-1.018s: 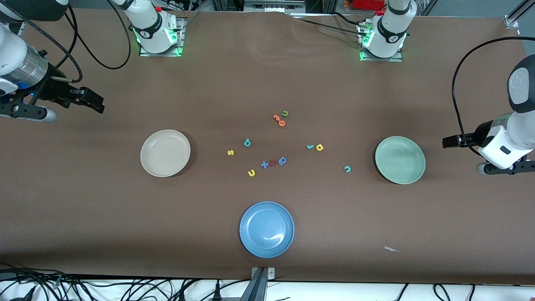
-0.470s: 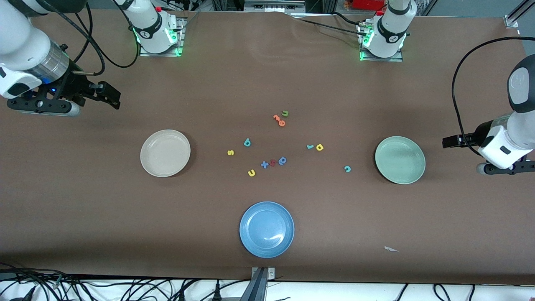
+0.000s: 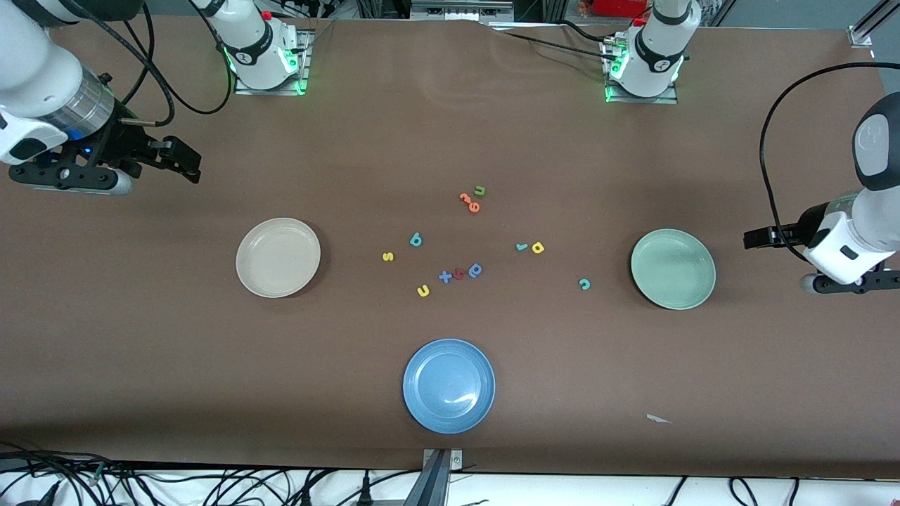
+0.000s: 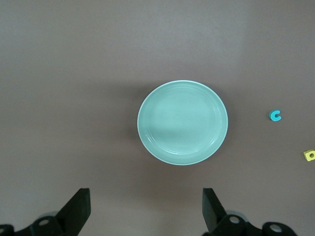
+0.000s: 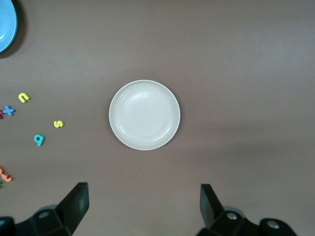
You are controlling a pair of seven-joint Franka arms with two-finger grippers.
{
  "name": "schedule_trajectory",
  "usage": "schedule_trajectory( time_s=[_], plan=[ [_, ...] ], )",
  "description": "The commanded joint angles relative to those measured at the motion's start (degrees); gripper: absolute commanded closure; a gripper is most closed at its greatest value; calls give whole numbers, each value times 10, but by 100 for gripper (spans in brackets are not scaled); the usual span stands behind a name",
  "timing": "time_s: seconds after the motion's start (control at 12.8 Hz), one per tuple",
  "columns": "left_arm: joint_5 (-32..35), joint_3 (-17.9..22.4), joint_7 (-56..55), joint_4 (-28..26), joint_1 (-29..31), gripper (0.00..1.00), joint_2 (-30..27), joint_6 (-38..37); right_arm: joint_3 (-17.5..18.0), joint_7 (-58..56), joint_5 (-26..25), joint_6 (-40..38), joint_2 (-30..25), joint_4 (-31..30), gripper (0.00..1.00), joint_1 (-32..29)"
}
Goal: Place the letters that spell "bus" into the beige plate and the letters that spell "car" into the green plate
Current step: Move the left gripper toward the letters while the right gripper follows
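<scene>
The beige plate (image 3: 278, 257) (image 5: 144, 114) and the green plate (image 3: 673, 269) (image 4: 182, 122) both lie empty. Between them foam letters lie loose: teal b (image 3: 415, 240) (image 5: 39, 140), yellow s (image 3: 387, 256) (image 5: 58, 124), yellow u (image 3: 422, 291) (image 5: 23, 97), teal r (image 3: 521, 247), yellow a (image 3: 538, 247) (image 4: 309, 155), teal c (image 3: 584, 284) (image 4: 275, 115). My right gripper (image 3: 186, 163) (image 5: 143, 204) hangs open and empty over bare table at the right arm's end. My left gripper (image 3: 754, 239) (image 4: 146, 209) waits open and empty over the table at the left arm's end.
A blue plate (image 3: 448, 386) lies nearest the front camera. A green u (image 3: 480, 190), orange letters (image 3: 470, 202), a blue x (image 3: 445, 276), a red letter (image 3: 458, 273) and a dark blue a (image 3: 475, 270) lie among the letters. A paper scrap (image 3: 657, 419) lies near the front edge.
The right arm swung its gripper in from the table's end toward the middle, then almost stopped. The left arm and all letters stayed put.
</scene>
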Motion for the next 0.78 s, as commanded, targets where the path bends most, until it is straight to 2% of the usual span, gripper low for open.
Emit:
schedule_trajectory(
  time_s=[0.0, 0.31, 0.55, 0.7],
  plan=[
    [-16, 2, 10, -2, -4, 0, 1, -3, 16, 5, -6, -5, -9, -3, 0, -4],
    [-18, 1, 7, -1, -16, 0, 6, -3, 24, 5, -5, -4, -9, -3, 0, -3],
    [-19, 1, -52, 4, -53, 0, 24, -1, 25, 4, 1, -6, -2, -4, 0, -3],
    [-70, 2, -83, 5, -65, 0, 34, 3, 31, 5, 0, -5, 21, -2, 0, -1]
  ],
)
